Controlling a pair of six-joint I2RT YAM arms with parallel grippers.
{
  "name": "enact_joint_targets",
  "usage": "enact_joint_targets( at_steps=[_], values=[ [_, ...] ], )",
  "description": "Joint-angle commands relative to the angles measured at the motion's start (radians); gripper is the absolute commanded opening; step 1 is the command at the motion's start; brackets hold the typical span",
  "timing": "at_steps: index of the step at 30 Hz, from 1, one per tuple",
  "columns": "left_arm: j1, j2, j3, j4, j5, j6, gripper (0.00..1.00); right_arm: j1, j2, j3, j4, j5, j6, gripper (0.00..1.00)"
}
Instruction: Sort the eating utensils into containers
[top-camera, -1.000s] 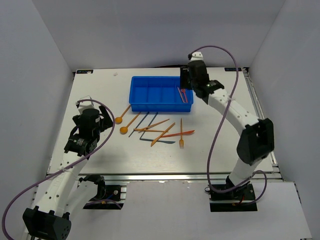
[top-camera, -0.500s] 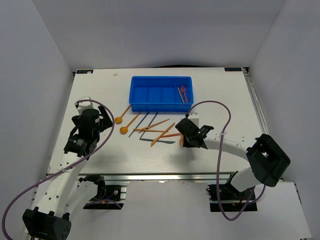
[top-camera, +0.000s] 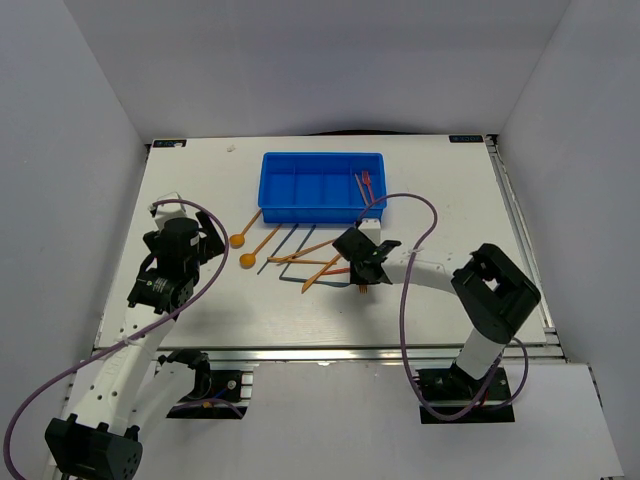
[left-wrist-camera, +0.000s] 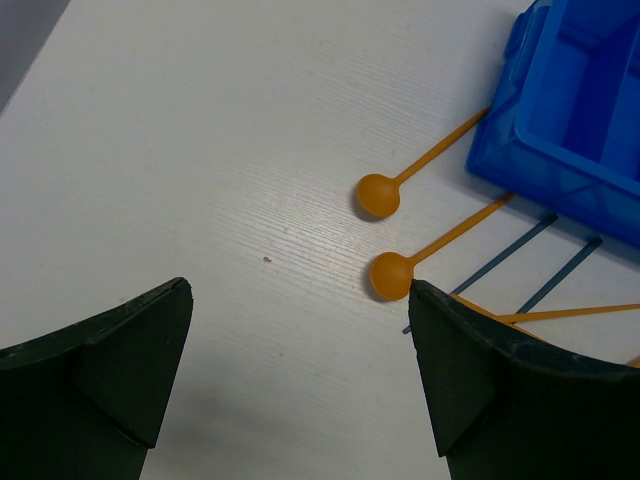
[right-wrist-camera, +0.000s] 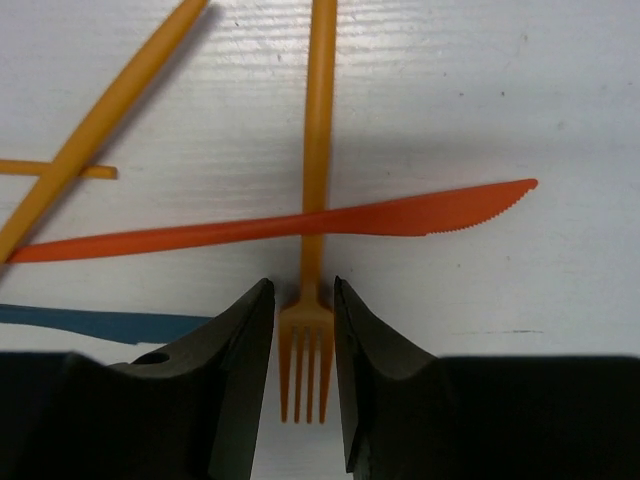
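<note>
Right, from the top external view, the right arm is reaching low and leftward across the bench (top-camera: 440, 200), folding back at the elbow and pressing the right tool (top-camera: 361, 274) down into the scattered utensils, while the blue tray (top-camera: 322, 156) is sitting just beyond with a couple of red pieces (top-camera: 366, 187) lying in its rightmost compartment. The left arm is hanging back, its left tool (top-camera: 207, 240) hovering near the two orange spoons (top-camera: 243, 250). Switching to the left wrist, the left tool (left-wrist-camera: 300, 290) is gaping wide and holding nothing, looking down at those spoons (left-wrist-camera: 385, 235), which are lying just beside the tray's corner (left-wrist-camera: 540, 170) next to two dark blue sticks (left-wrist-camera: 540, 260). Over on the right wrist, the right tool (right-wrist-camera: 302, 300) is sitting narrow, its fingers (right-wrist-camera: 240, 360) bracketing the orange fork (right-wrist-camera: 320, 140) right where neck meets tines; slivers of bench are showing either side, so I'm judging it not yet clamped. The red knife (right-wrist-camera: 300, 225) is lying across the fork's handle, and a blue piece (right-wrist-camera: 100, 322) is poking in from the left. That fork is looking feather-light, thin, flat and slick, probably flexing a little, so a pinch across the neck is making sense, though the knife riding on top is likely getting dragged or flipped as the fork is coming up.
</note>
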Motion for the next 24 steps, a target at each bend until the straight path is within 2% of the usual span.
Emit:
enact_joint_targets(
  at_steps=[1,3,7,10,13,20,24],
  values=[
    [-0.006,-0.013,0.007,-0.001,-0.012,-0.006,0.98,-0.005,0.031,0.046,0.016,0.041,0.021,0.36],
    [-0.006,-0.013,0.007,-0.001,-0.009,-0.006,0.98,-0.014,0.055,0.052,0.020,0.036,0.018,0.34],
    [-0.007,-0.013,0.007,-0.001,-0.007,-0.006,0.98,-0.029,0.069,0.043,0.023,0.030,0.027,0.17],
    [-0.007,-0.015,0.004,-0.001,-0.007,-0.006,0.98,-0.031,0.059,0.018,0.034,0.021,0.027,0.11],
    [-0.007,-0.012,0.005,0.000,0.000,-0.004,0.98,-0.029,0.052,0.021,0.025,0.029,0.004,0.00],
    [-0.009,-0.013,0.005,0.002,0.002,-0.004,0.98,-0.006,0.013,0.099,-0.142,0.099,-0.099,0.00],
    [-0.009,-0.013,0.004,0.002,0.003,-0.003,0.98,-0.003,-0.039,0.152,-0.356,0.205,-0.113,0.00]
  ],
)
